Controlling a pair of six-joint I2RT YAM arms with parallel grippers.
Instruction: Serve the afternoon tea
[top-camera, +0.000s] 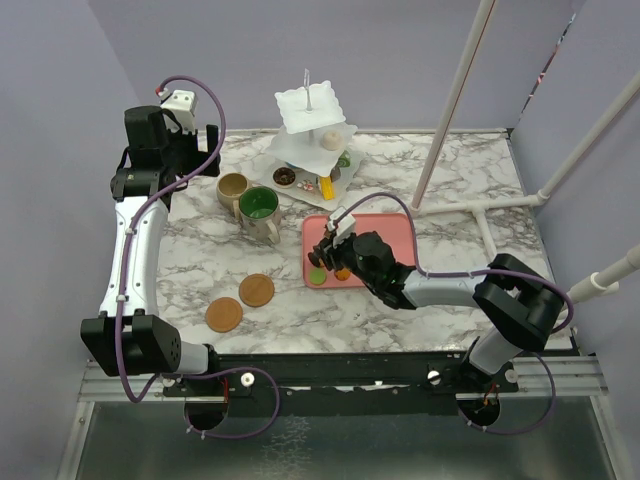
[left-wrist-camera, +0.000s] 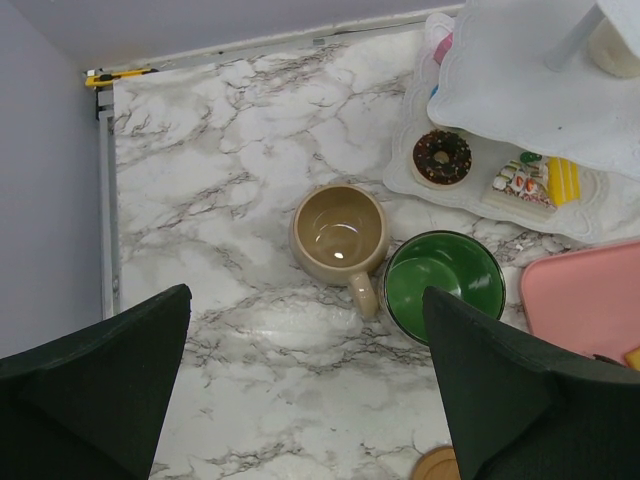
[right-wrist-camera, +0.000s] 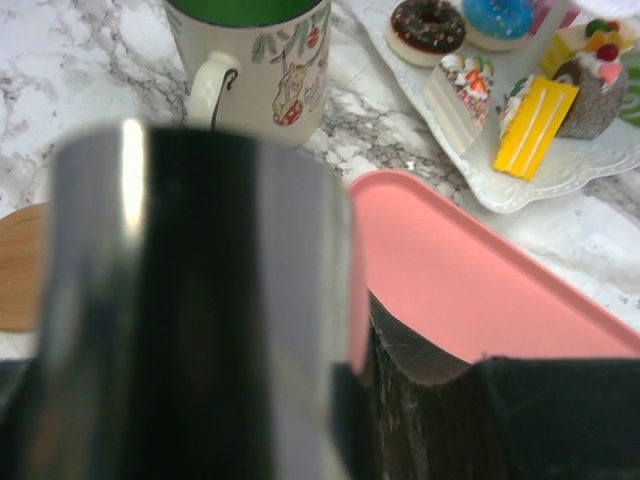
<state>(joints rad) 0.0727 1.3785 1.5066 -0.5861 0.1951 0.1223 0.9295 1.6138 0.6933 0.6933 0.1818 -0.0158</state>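
Observation:
The white three-tier stand (top-camera: 312, 105) stands at the back centre. Its bottom tier holds a chocolate donut (top-camera: 284, 176) and cake slices (top-camera: 327, 185). The beige mug (top-camera: 232, 187) and the green-inside mug (top-camera: 258, 207) stand side by side left of it. Two wooden coasters (top-camera: 256, 290) (top-camera: 224, 314) lie front left. My right gripper (top-camera: 332, 255) is shut on black tongs (right-wrist-camera: 190, 300) over the pink tray (top-camera: 385, 235), next to a green pastry (top-camera: 317, 275) and an orange one (top-camera: 342, 272). My left gripper (left-wrist-camera: 305, 300) is open and empty, high above the mugs (left-wrist-camera: 338, 232) (left-wrist-camera: 445, 280).
The tongs fill most of the right wrist view, with the green-inside mug (right-wrist-camera: 255, 60), the pink tray (right-wrist-camera: 470, 290) and the stand's bottom-tier pastries (right-wrist-camera: 535, 125) behind them. White poles (top-camera: 455, 95) rise at the back right. Purple walls enclose the marble table (top-camera: 180, 260).

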